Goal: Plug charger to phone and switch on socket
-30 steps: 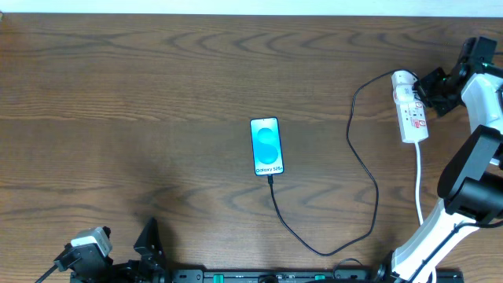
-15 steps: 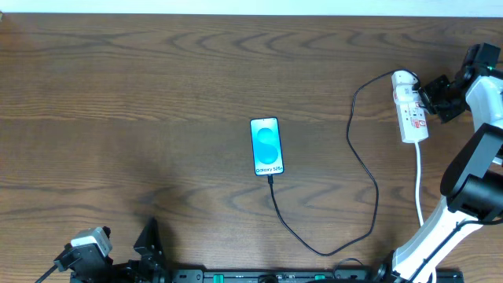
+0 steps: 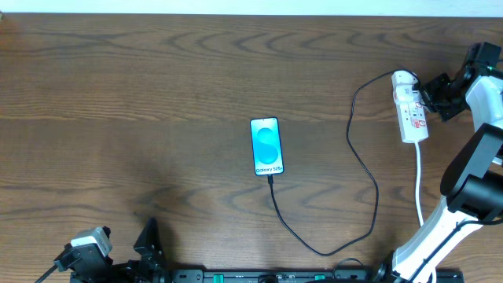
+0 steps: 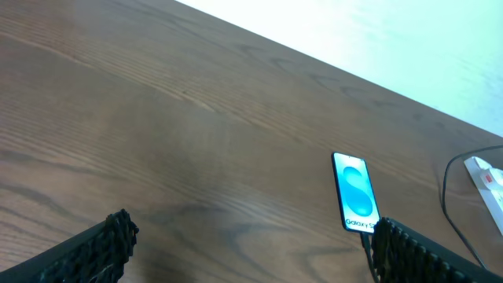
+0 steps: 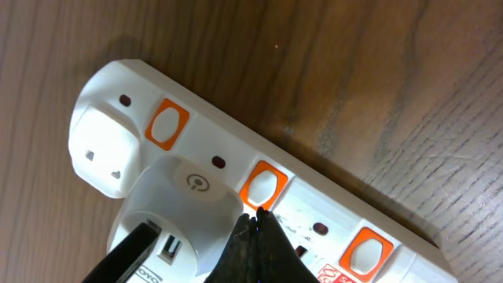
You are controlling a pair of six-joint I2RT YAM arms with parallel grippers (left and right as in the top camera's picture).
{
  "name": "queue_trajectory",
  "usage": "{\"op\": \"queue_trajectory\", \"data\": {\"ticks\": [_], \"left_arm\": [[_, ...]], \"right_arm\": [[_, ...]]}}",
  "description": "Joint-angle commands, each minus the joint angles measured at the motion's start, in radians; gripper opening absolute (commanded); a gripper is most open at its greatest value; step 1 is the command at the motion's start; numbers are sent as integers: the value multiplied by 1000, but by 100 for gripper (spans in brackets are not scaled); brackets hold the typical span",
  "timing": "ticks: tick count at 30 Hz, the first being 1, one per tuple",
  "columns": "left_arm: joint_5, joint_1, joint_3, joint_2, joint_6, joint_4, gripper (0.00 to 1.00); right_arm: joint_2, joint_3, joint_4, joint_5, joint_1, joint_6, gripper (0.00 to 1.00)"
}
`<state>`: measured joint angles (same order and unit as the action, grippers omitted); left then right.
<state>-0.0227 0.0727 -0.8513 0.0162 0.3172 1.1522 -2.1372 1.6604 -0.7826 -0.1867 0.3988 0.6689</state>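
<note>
The phone (image 3: pixel 266 146) lies face up mid-table, its blue-teal screen lit; the left wrist view shows it too (image 4: pixel 355 192). The charger (image 3: pixel 275 196), a thin black cable, meets the phone's bottom edge, loops along the table and runs up to the socket (image 3: pixel 410 110), a white strip at the far right. My right gripper (image 3: pixel 430 93) is shut. Its tips (image 5: pixel 255 216) rest on the socket (image 5: pixel 330 212) at the lower edge of an orange switch (image 5: pixel 263 187). My left gripper (image 4: pixel 251 251) hangs open over bare wood at the near left, holding nothing.
A white adapter (image 5: pixel 185 196) with a black USB plug (image 5: pixel 126 251) sits in the strip beside my right fingertips, and a second white plug (image 5: pixel 102 149) fills the end outlet. The strip's thick white cord (image 3: pixel 419 181) trails toward the right arm's base.
My right wrist has shifted slightly rightward beside the socket, its gripper staying shut. Phone, cable and left arm have not moved.
</note>
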Motion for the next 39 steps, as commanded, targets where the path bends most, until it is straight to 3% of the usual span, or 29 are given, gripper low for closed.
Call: {"op": "queue_trajectory", "data": {"ticks": [1, 39], "left_arm": [[10, -5, 5, -14, 1, -2, 98], [10, -5, 5, -14, 1, -2, 98]], "right_arm": [[-8, -1, 5, 8, -8, 11, 1], [-105, -6, 32, 0, -63, 21, 1]]}}
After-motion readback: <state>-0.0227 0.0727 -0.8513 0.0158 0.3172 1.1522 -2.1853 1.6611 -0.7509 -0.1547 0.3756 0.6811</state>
